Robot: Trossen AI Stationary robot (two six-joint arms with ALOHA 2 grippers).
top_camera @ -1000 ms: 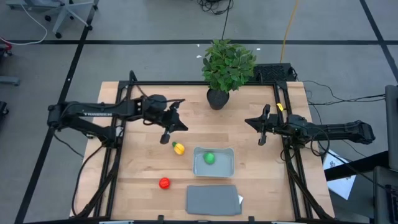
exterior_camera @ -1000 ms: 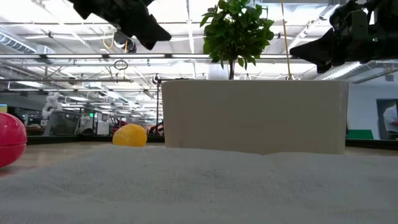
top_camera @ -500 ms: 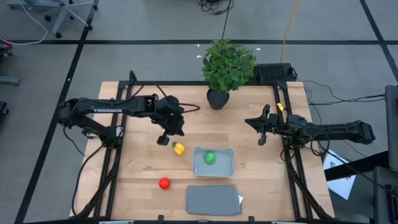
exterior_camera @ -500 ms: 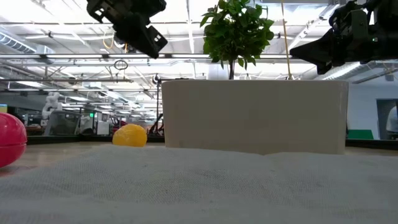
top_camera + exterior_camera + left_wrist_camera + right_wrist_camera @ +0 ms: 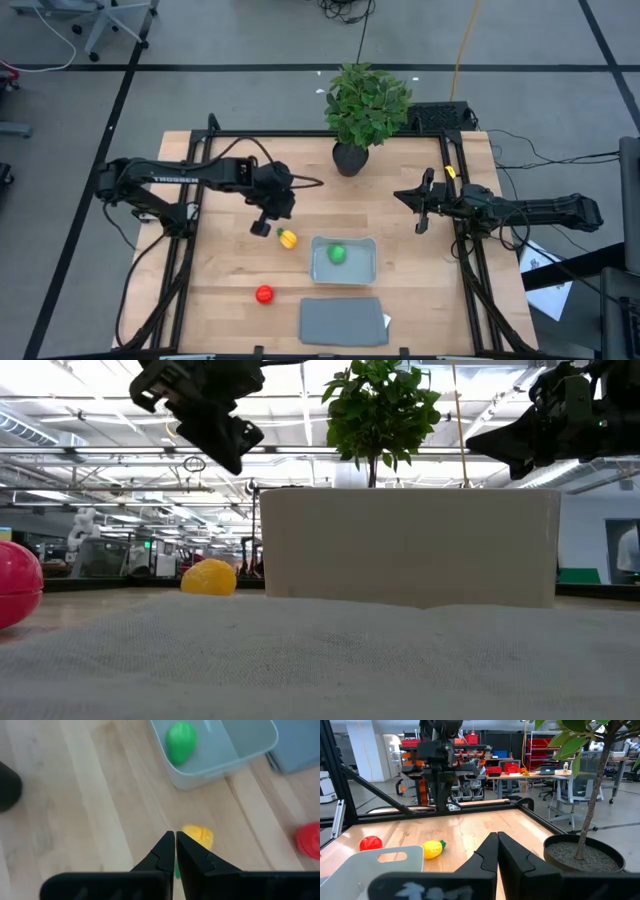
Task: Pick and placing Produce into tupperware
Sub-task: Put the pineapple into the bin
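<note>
Over the last second the left claw has swung in from the open tabletop and dropped toward the yellow produce, so it now hangs just above and slightly behind that piece with its fingers pressed together and holding nothing. In my judgement this is the approach for the 2nd pick, and the fingers must part before they can take the fruit. The green produce already lies inside the tupperware, just beyond the yellow piece from the left claw, while the red produce sits on bare wood, near the claw on its other side and apart from the tub. So 1 of 3 is placed. The right claw waits well apart at the far side, fingers together and empty. The tabletop is pale wood planking framed by dark rails, carrying a grey cloth beside the tub and a potted plant at the back edge; beyond lies a workshop with shelving, desks and chairs.
</note>
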